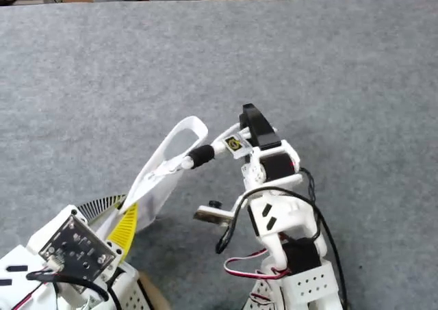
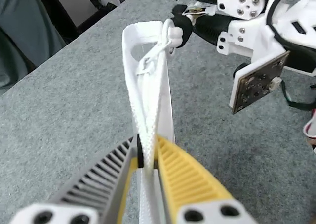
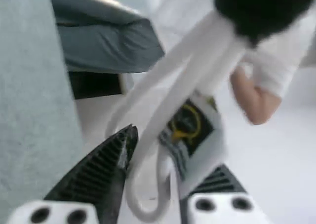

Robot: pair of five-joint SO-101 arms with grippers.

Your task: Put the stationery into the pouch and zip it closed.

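At the lower left of the high view I had the left arm (image 1: 72, 252), its jaws clenched on the near end of the white pouch (image 1: 164, 166). The pouch's long axis ran up and right toward the middle of the counter (image 1: 328, 63). There the right arm (image 1: 274, 187) had its jaws grasping the zipper pull (image 1: 200, 157), so I judged the zip must travel along that line.

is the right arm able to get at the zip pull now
Likely yes: the right gripper seems closed on the zip pull, and the left gripper holds the pouch at its other end.
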